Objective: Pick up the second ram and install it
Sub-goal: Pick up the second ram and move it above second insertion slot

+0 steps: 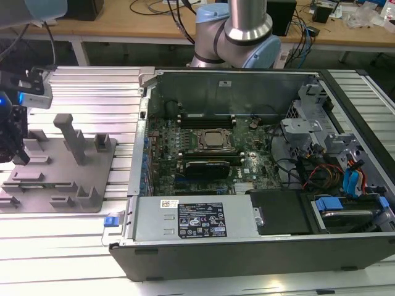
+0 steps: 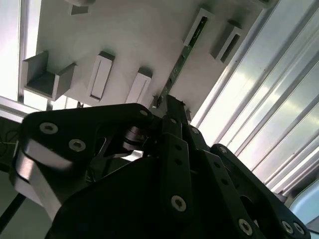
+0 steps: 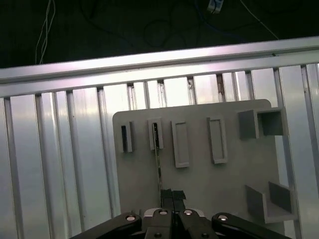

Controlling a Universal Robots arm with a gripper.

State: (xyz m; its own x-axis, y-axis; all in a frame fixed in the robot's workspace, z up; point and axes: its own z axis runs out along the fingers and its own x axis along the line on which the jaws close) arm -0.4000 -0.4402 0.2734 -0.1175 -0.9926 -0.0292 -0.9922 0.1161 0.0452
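Note:
The second ram (image 3: pixel 158 164) is a thin green stick standing on edge in the grey tray (image 3: pixel 209 184), its far end in a slotted block. In the second wrist view the same ram (image 2: pixel 185 52) runs straight to my fingertips. My gripper (image 3: pixel 172 195) is at the stick's near end, its jaws pressed together on the stick. In the exterior view the gripper (image 1: pixel 16 154) hangs low over the tray (image 1: pixel 62 182) at the far left. The open computer case holds the motherboard (image 1: pixel 210 151) to the right of the tray.
Upright grey blocks (image 1: pixel 71 139) stand on the tray beside the gripper. The case's metal wall (image 1: pixel 143 123) rises between tray and motherboard. Ribbed aluminium table (image 1: pixel 92 92) surrounds both. Cables and drive bays (image 1: pixel 339 172) fill the case's right side.

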